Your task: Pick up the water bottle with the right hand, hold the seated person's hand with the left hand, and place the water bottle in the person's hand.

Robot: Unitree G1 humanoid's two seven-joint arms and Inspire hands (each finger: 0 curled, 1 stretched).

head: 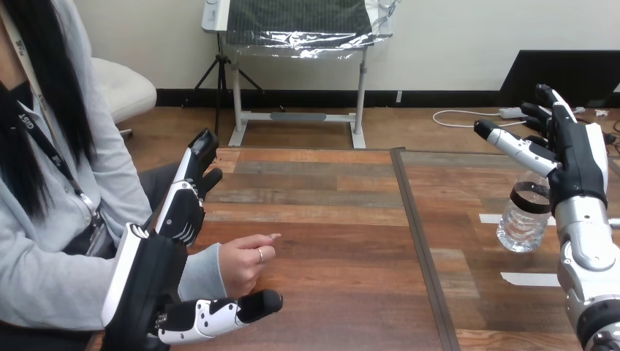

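Observation:
A clear water bottle (pixel 522 219) with a dark band stands on the table at the right. My right hand (pixel 581 157) is beside it on its right, fingers straight and open. Its thumb (pixel 512 144) reaches out above the bottle's top, and the hand's wrist hides part of the bottle. The person's hand (pixel 245 262) rests loosely curled on the table at the left. My left hand (pixel 146 281) is open, overlapping the person's wrist in the picture, with straight fingers (pixel 186 201). I cannot tell whether it touches the wrist.
A dark seam (pixel 417 241) runs front to back between two wooden tabletops. Two white tape strips (pixel 530 278) lie on the right tabletop near the bottle. The person sits at the table's left side.

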